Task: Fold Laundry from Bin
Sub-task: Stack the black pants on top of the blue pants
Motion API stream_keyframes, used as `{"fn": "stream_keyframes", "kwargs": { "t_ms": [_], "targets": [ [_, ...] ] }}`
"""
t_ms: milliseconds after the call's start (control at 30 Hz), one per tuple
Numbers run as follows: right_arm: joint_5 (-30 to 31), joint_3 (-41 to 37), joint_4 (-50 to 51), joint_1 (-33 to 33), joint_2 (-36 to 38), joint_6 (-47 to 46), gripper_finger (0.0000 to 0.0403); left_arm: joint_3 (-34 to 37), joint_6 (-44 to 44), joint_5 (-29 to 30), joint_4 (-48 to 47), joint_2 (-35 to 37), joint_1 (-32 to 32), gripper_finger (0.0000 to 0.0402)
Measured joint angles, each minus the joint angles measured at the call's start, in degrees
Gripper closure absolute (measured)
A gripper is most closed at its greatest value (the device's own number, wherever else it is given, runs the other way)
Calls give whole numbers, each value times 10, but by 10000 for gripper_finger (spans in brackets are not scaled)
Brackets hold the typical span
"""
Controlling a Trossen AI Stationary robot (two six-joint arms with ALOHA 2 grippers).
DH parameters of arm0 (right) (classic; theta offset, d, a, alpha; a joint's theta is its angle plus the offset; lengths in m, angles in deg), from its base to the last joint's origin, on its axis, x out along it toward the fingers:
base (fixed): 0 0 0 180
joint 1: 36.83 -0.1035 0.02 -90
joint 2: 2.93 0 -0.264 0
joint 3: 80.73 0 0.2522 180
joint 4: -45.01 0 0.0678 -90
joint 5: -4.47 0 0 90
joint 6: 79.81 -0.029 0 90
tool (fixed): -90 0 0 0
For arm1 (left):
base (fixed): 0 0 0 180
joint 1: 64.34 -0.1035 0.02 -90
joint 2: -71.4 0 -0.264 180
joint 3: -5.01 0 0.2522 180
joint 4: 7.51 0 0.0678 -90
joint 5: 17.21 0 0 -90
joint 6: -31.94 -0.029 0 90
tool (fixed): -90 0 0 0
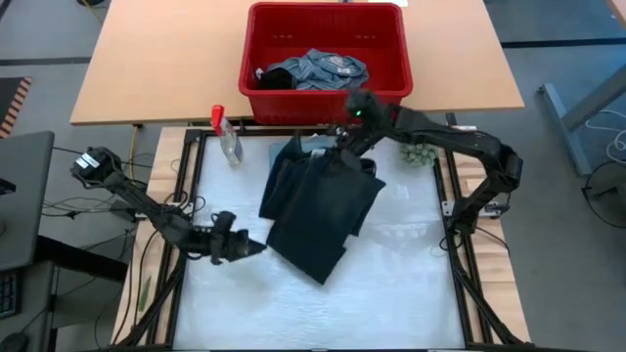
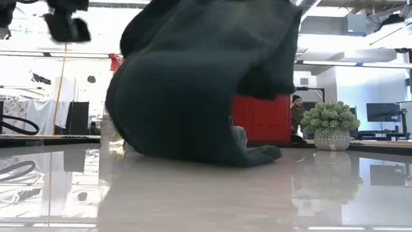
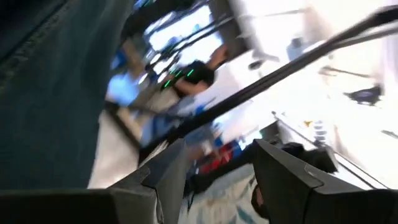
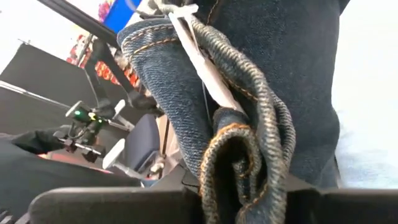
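Note:
A dark blue denim garment point(image 1: 318, 210) hangs from my right gripper point(image 1: 342, 147), which is shut on its bunched top just in front of the red bin point(image 1: 386, 83). In the low view the garment point(image 2: 193, 84) fills the middle. A faded grey-blue garment point(image 1: 323, 68) and a black one lie inside the bin. My left gripper point(image 1: 246, 246) stands open above the table, just left of the hanging garment's lower edge, with nothing between its fingers point(image 3: 177, 162). My right gripper pinches a bunched fold of the denim between its two fingers, several layers with orange-stitched seam edges point(image 4: 239, 140) and a white tag. The fingers come from the table's right, slanting slightly down. The garment hangs below them, its lower end point(image 2: 257, 154) resting on the table.
A clear spray bottle point(image 1: 228, 137) with a red top stands at the table's far left. A small fuzzy green plant in a pot point(image 2: 331, 129) sits at the far right. Black frame rails point(image 1: 186, 186) border the white table. A person point(image 2: 297, 109) shows in the room behind.

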Motion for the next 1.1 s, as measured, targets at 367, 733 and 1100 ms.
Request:
{"fn": "stream_keyframes", "kwargs": {
  "t_ms": [367,733,1100],
  "targets": [
    [63,227,186,95,19,104,325,0,-110,-32,85,0,-70,232],
    [116,299,193,214,17,133,325,-122,-64,-331,4,-16,-244,233],
    [79,370,304,204,17,84,325,-286,-188,-392,-226,-95,-365,233]
  ]
}}
